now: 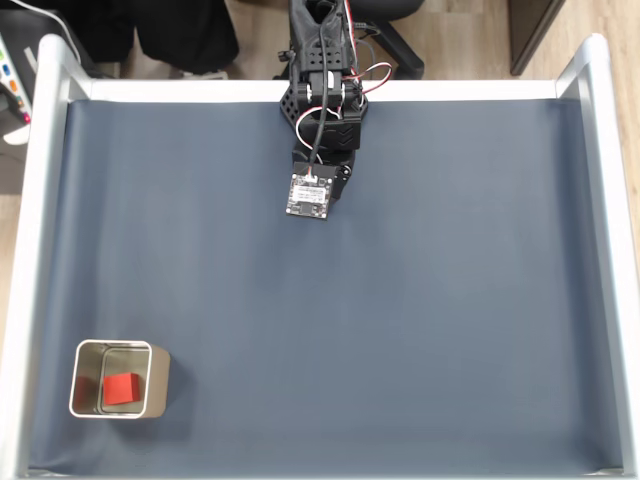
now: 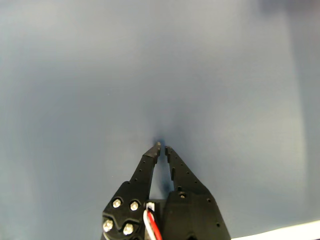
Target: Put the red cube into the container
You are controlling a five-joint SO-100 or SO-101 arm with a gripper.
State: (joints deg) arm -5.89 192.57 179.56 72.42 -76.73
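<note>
The red cube (image 1: 123, 388) lies inside the container (image 1: 83, 350), a small square tin with a pale rim at the front left of the dark mat in the fixed view. The black arm is folded near the back edge, far from the tin, and its wrist camera board (image 1: 309, 196) faces up. In the wrist view my gripper (image 2: 162, 147) points down at bare mat. Its two black fingertips nearly touch and hold nothing.
A dark blue-grey mat (image 1: 400, 300) covers the table, framed by white raised rails at the left (image 1: 35, 250), back and right. Beyond the back rail are a chair base and wooden floor.
</note>
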